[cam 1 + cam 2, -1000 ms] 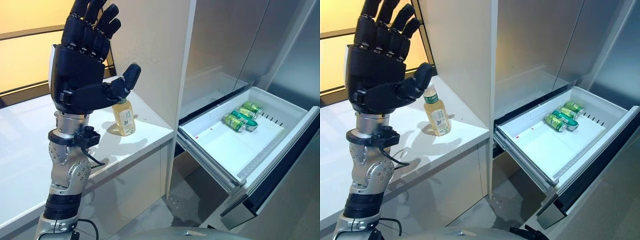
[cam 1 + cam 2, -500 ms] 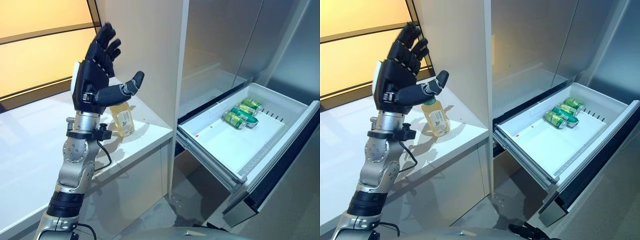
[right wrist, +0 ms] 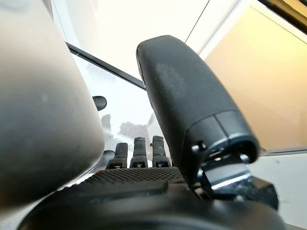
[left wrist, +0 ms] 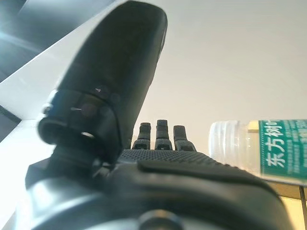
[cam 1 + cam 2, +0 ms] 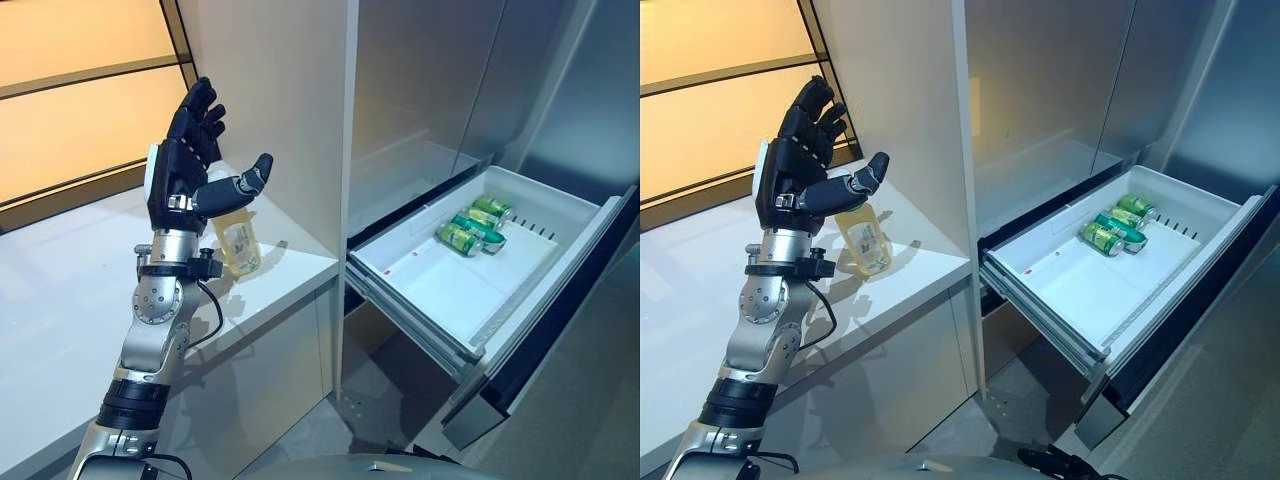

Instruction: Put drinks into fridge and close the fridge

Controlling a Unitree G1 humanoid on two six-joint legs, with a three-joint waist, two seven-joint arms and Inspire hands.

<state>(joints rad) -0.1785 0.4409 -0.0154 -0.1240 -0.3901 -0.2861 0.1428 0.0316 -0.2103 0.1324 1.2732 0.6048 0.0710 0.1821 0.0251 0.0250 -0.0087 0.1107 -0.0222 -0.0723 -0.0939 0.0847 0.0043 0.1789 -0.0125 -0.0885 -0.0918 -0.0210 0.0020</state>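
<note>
The left hand (image 5: 185,175) is raised above the desk (image 5: 60,290), fingers straight and spread wide, thumb standing out to the side, holding nothing. Its own wrist view agrees: fingers stretched, with the bottle's cap just past them and not between thumb and fingers. The right hand (image 3: 144,158) shows only in its own wrist view and at the bottom edge of the head camera views; its fingers look straight and it grips nothing.

The bottle (image 5: 238,240) stands upright on the desk, directly behind the left hand from the head camera, close to it but apparently not touched. It is near the desk's edge, beside the tall cabinet panel (image 5: 280,110). Past that panel, to the bottle's right and lower down, the fridge drawer (image 5: 470,290) is pulled out, with four green cans (image 5: 470,225) lying together at its back corner and most of its floor bare.

The step in hand looks like the reach for the bottle. The risks:
- The spread fingers or thumb could strike the bottle's neck and tip it; it is slender and tall.
- A knock could send it off the nearby desk edge.
- The panel stands close behind, so a wide sweep may hit it.
- Carrying the bottle to the drawer means clearing the panel's corner.
</note>
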